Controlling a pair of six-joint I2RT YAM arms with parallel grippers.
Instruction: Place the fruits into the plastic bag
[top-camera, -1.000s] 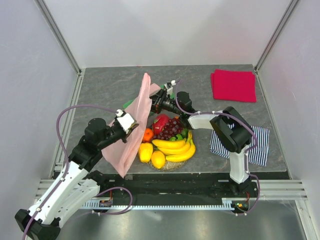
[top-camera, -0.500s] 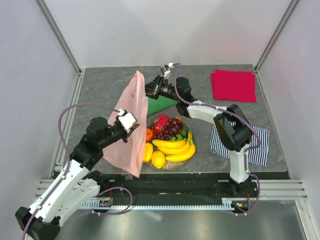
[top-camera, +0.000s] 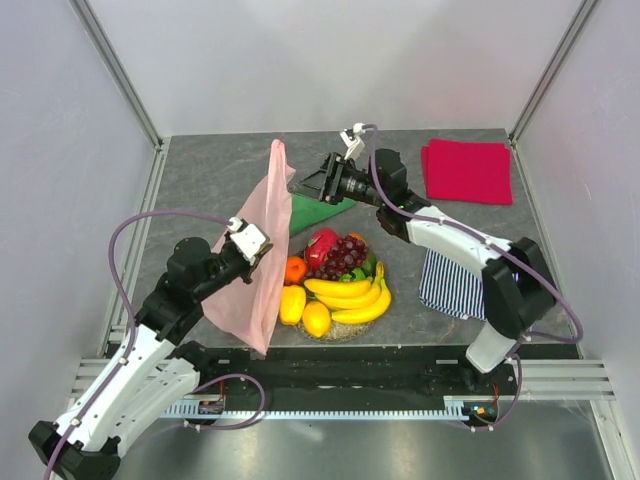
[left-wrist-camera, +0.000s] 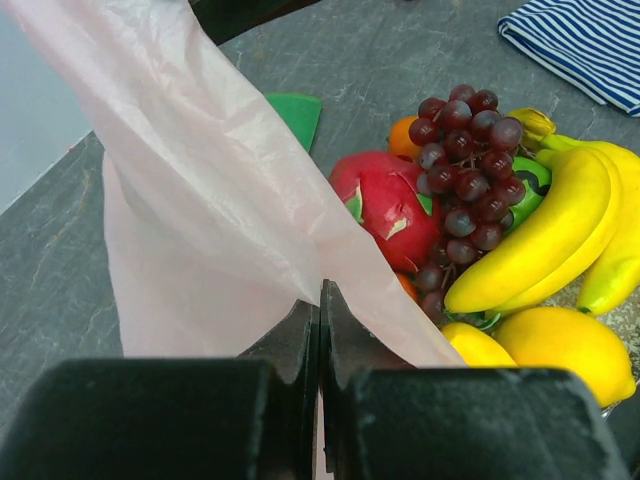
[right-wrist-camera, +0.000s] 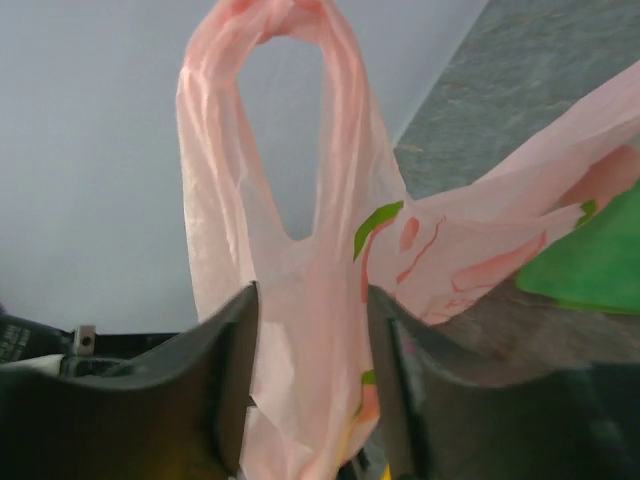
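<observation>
Left pincer (left-wrist-camera: 320, 300) clenched on plastic bag (top-camera: 255, 270), which is held upright above worktop (top-camera: 215, 170) just left of heaped fruits (top-camera: 340, 280). Right pincer (right-wrist-camera: 310, 297) parted, just short of the bag's handle loop.

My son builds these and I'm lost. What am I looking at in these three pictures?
These are two robot arms bolted at a table. One picture looks down from above; the other two come from a camera on each wrist. On the table are toy fruits, a green cloth, a red cloth and a striped cloth. The left gripper is shut on a thin pink bag, holding it up. The right gripper has its jaws apart beside the bag.
</observation>
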